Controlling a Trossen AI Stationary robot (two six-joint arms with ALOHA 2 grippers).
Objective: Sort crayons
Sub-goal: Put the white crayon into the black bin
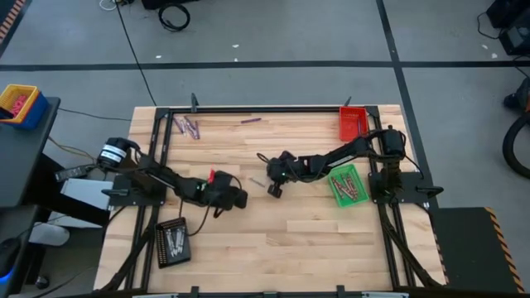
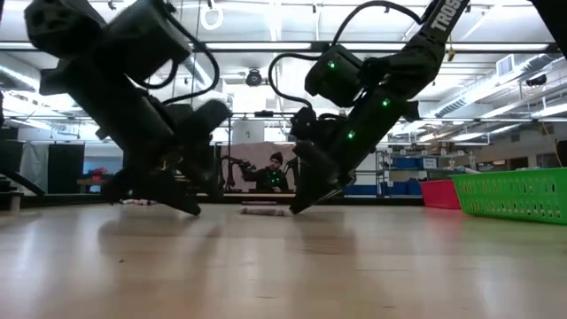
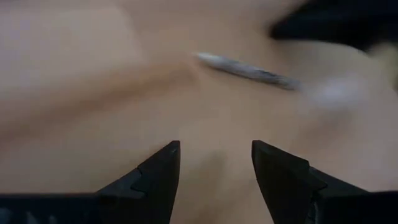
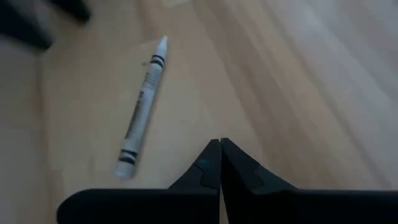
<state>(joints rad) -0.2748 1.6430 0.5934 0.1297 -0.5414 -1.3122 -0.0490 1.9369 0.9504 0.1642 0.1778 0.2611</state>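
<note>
A pale grey crayon (image 4: 142, 106) with black bands near both ends lies on the light, striped wooden surface (image 1: 290, 240). At upper right of the high view sits a red tray (image 1: 352, 123), below it a bright green mesh tray (image 1: 347, 185) of reddish-brown crayons (image 1: 344, 189). Purplish-maroon crayons (image 1: 190, 127) show at upper left, a black tray (image 1: 173, 242) at lower left. Both arms are dark; green lights dot the right one.

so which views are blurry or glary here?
Left wrist view: smeared, the pale crayon streaked. Right wrist view: sharper, the same crayon shows its bands, far corner soft. Low view: ceiling lights sheen the table. High view: even light, no glare.
</note>
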